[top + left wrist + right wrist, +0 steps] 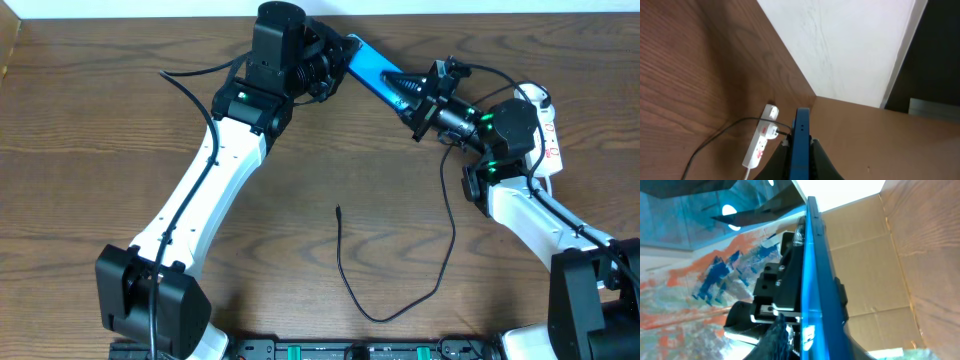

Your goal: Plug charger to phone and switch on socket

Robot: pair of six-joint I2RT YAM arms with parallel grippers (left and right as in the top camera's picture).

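Phone (372, 66) handling comes first: it is a slim, rigid slab with a glass face, probably light but slippery and easy to crack, so it wants a hold across its thin sides and not on the screen. It hangs in the air over the far part of the table (100, 150), pinched at one end by the left gripper (338, 58), whose fingers press together on it (the left wrist view shows the blue edge sandwiched between them). The right gripper (418, 100) sits at the opposite end; whether its jaws clasp the phone or stand just off it I cannot tell. The charger (340, 250) is the opposite sort of thing, a thin, limp black cable that will likely flop and drag, best taken right behind its plug tip (338, 209), the one stiff part. That tip lies free on the bare wood, well apart from both grippers, and the cable loops toward the near edge and back up to the socket (548, 125), which lies at the far right beside the right arm. The middle of the table offers open room for a pickup. The far edge runs close behind the phone, and the cable passing under the right arm could snag.
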